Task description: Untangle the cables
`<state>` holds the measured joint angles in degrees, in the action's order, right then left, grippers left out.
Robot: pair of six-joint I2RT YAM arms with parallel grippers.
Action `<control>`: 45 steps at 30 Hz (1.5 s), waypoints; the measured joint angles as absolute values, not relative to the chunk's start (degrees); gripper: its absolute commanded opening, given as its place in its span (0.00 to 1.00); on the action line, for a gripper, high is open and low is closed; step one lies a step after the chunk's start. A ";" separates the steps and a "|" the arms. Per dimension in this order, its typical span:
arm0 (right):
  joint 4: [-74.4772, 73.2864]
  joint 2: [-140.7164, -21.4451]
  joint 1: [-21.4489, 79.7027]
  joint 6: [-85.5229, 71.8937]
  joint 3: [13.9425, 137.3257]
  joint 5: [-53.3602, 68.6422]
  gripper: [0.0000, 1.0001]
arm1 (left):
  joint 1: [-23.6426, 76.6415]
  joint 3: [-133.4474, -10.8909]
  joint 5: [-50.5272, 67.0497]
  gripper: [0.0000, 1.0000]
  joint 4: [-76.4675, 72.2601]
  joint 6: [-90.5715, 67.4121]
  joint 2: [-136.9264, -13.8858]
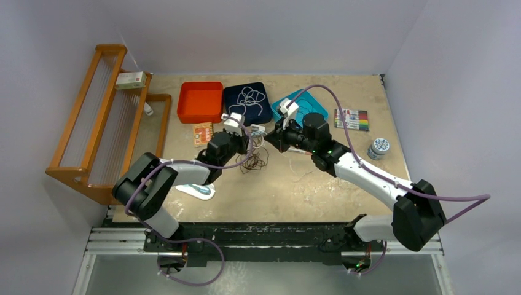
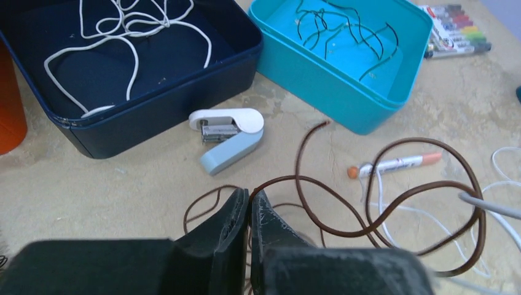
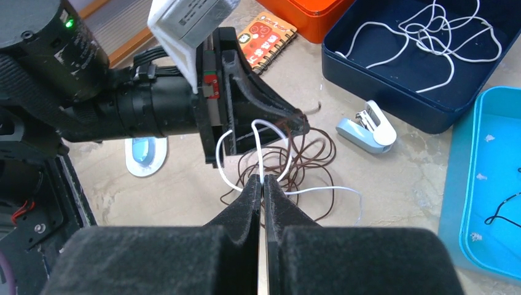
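My left gripper [image 2: 250, 195] is shut on a dark brown cable [image 2: 393, 212] that loops over the table; its tangle [image 1: 255, 161] lies under both grippers. My right gripper [image 3: 263, 179] is shut on a white cable [image 3: 261, 147], lifted in a loop above the brown tangle [image 3: 313, 153], right beside the left gripper's fingers [image 3: 301, 123]. More white cable lies across the brown one on the table [image 2: 384, 203]. Another white cable [image 2: 132, 61] lies in the navy tray [image 2: 166, 110]. Black cable [image 2: 344, 31] lies in the teal tray [image 2: 319, 80].
A white-grey stapler [image 2: 227, 138] and a red-and-white pen [image 2: 399, 164] lie by the tangle. An orange tray [image 1: 199, 101], small notebook [image 1: 203, 133], wooden rack [image 1: 92, 123], marker set [image 1: 351, 120], round tin [image 1: 378, 147] and a white-blue object [image 1: 198, 190] surround it.
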<state>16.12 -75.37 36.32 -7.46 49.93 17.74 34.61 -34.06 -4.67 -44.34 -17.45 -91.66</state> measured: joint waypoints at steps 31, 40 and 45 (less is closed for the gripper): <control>11.20 -55.59 36.32 -9.74 48.73 -15.84 0.00 | 30.87 -32.99 -20.82 0.00 -26.74 -32.99 -92.64; 8.08 -50.02 36.32 -9.91 48.73 -29.67 0.00 | 30.87 -32.99 -23.27 0.00 -23.59 -35.05 -92.64; 7.55 -47.07 36.32 -9.56 48.75 -34.22 0.00 | 30.87 -33.01 -23.57 0.00 -23.49 -35.40 -92.64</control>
